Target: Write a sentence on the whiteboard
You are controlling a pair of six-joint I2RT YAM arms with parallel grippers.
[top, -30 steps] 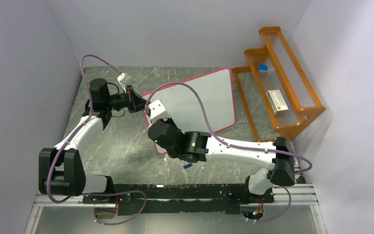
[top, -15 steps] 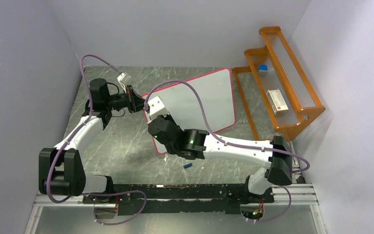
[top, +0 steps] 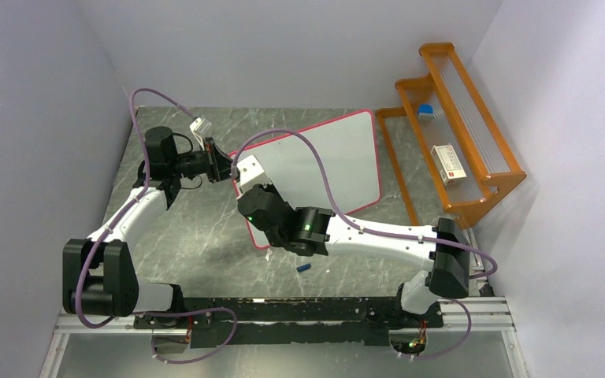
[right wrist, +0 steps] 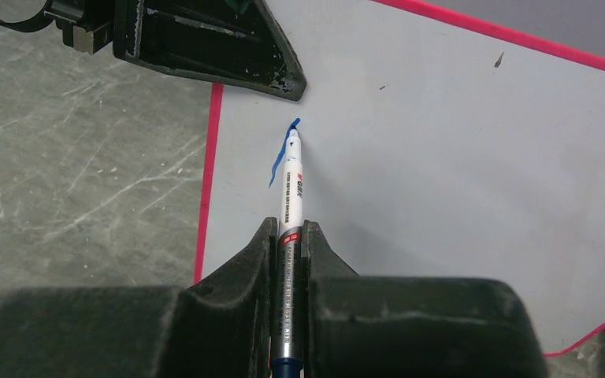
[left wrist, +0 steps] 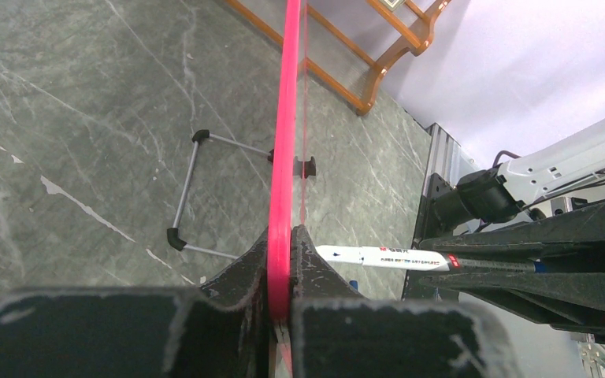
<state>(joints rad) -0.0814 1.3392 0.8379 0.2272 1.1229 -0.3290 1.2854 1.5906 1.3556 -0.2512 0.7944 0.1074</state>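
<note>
The whiteboard (top: pixel 339 157), white with a pink-red frame, stands tilted on the table. My left gripper (top: pixel 224 168) is shut on its left frame edge; the left wrist view shows the pink frame (left wrist: pixel 290 118) pinched between the jaws of the left gripper (left wrist: pixel 282 236). My right gripper (right wrist: pixel 289 228) is shut on a white marker (right wrist: pixel 292 185), whose tip touches the board near that edge. Of the sentence, one short blue stroke (right wrist: pixel 280 157) shows beside the tip. The marker (left wrist: pixel 378 256) also shows in the left wrist view.
An orange tiered rack (top: pixel 473 197) stands at the right, holding a white box (top: pixel 449 163) and a small blue item (top: pixel 425 110). A blue cap (top: pixel 303 268) lies on the table near the right arm. The board's wire stand (left wrist: pixel 197 189) sits behind it.
The right gripper with the marker has shifted a little left and up across the board. The left gripper has kept its hold on the frame.
</note>
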